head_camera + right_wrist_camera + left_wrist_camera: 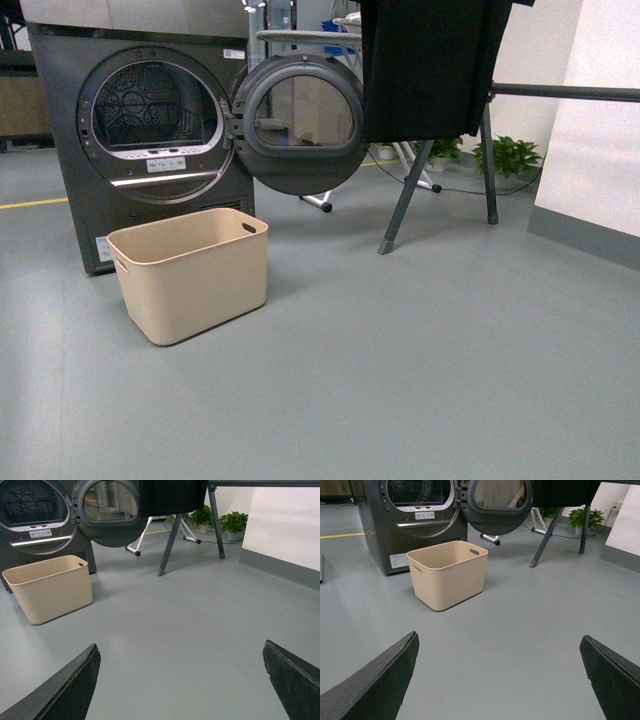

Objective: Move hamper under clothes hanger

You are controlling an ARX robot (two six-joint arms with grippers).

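Nearest, the left claw and the right claw both gape wide and hold nothing, over bare floor. Beyond them the hamper sits at lower left of the front view, just before the open dryer. The clothes hanger, with its black cloth, stands farther back at upper right, well apart, so by my judgement the whole move is left.

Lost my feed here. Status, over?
Left gripper and right gripper open, empty. Hamper in front of dryer, not under clothes hanger. Nothing on floor between them.
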